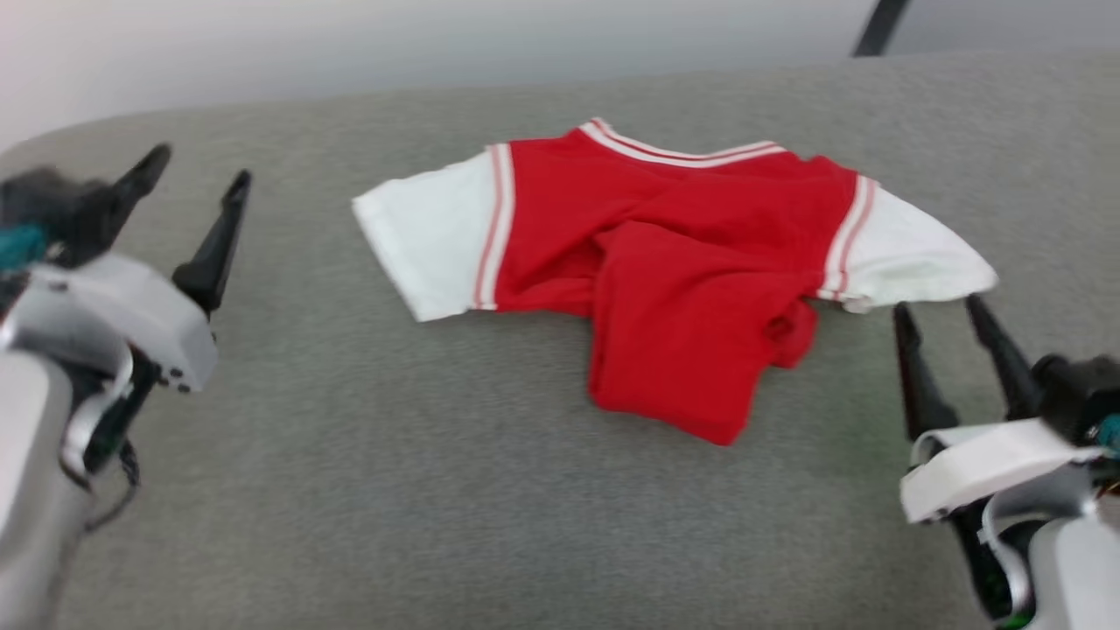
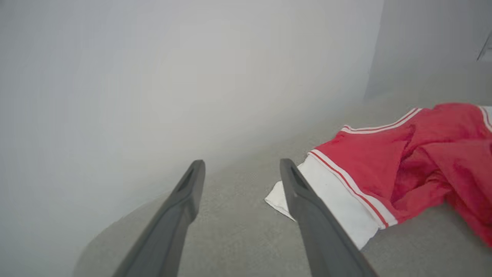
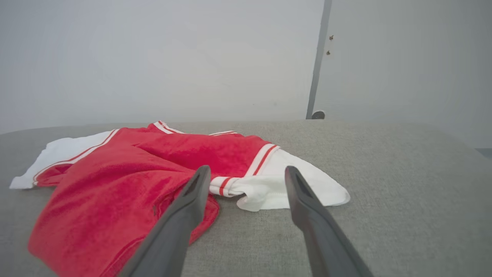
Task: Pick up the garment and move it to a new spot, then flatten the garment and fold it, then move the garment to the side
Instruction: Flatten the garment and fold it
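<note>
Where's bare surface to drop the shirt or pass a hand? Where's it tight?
Free: grey fabric surface in front of the red short-sleeved shirt with white sleeves; also between its sleeve and the left end effector. Crowded: by the right end effector, tips near the other sleeve.

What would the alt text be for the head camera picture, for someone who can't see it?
A red shirt with white sleeves lies rumpled on a grey surface. Open dark jaws stand at each side, the right pair close beside a white sleeve.
</note>
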